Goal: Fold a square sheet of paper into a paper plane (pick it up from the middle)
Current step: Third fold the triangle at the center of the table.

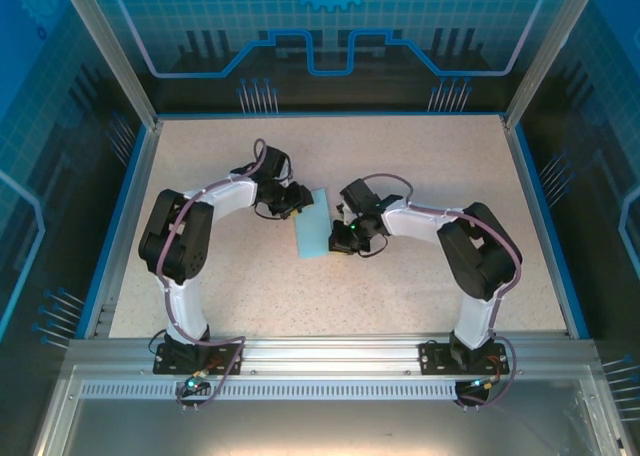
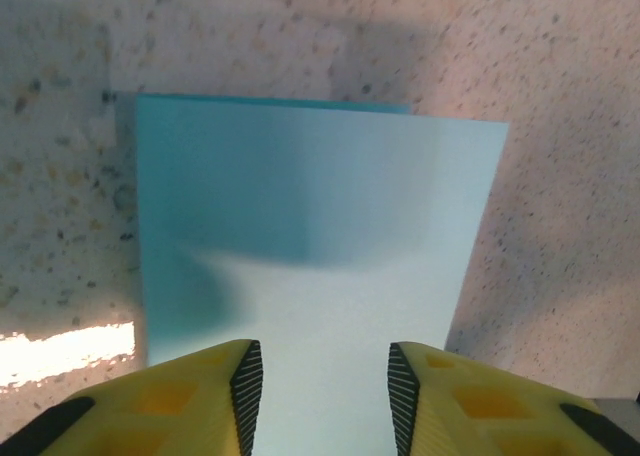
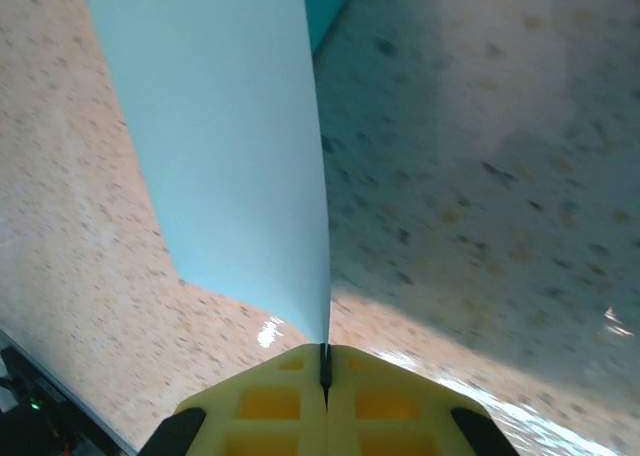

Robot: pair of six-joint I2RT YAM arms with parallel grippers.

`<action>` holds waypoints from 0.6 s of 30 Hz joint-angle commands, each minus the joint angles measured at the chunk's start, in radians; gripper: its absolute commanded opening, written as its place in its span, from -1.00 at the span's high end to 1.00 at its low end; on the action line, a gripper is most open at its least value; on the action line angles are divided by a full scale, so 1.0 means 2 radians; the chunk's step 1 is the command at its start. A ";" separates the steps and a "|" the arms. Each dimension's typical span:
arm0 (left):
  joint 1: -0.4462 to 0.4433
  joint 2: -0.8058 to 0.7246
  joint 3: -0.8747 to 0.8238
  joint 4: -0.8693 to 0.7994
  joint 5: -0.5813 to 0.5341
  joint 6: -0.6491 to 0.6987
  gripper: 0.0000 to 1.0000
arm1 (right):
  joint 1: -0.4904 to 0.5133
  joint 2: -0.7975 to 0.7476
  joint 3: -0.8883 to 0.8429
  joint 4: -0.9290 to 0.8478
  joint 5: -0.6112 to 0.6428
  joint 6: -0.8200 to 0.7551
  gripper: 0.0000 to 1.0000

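The square sheet of paper (image 1: 312, 229), pale cyan, lies at the middle of the table between my two grippers, doubled over into a tall rectangle. My left gripper (image 1: 297, 202) is at its far left edge. In the left wrist view the yellow fingers (image 2: 225, 391) stand apart over the flat sheet (image 2: 320, 206), and the left gripper (image 2: 325, 361) is open. My right gripper (image 1: 347, 238) is at the sheet's right side. In the right wrist view the right gripper (image 3: 324, 348) is shut on the edge of the sheet (image 3: 230, 146), which stands up edge-on from the jaws.
The speckled beige table (image 1: 430, 166) has a blue rim (image 1: 545, 216) left, right and back. Metal frame posts (image 1: 112, 56) rise at the back corners. An aluminium rail (image 1: 320, 358) with both arm bases runs along the near edge.
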 commanded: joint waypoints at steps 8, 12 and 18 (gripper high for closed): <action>-0.002 -0.001 -0.033 0.012 0.024 0.005 0.48 | -0.031 -0.018 -0.008 -0.027 -0.033 -0.037 0.87; -0.004 0.007 -0.032 0.008 0.015 0.006 0.53 | -0.031 -0.021 -0.012 -0.004 -0.033 -0.026 0.73; -0.004 0.020 -0.032 0.005 0.009 0.007 0.57 | -0.028 -0.030 -0.017 0.012 -0.031 -0.014 0.61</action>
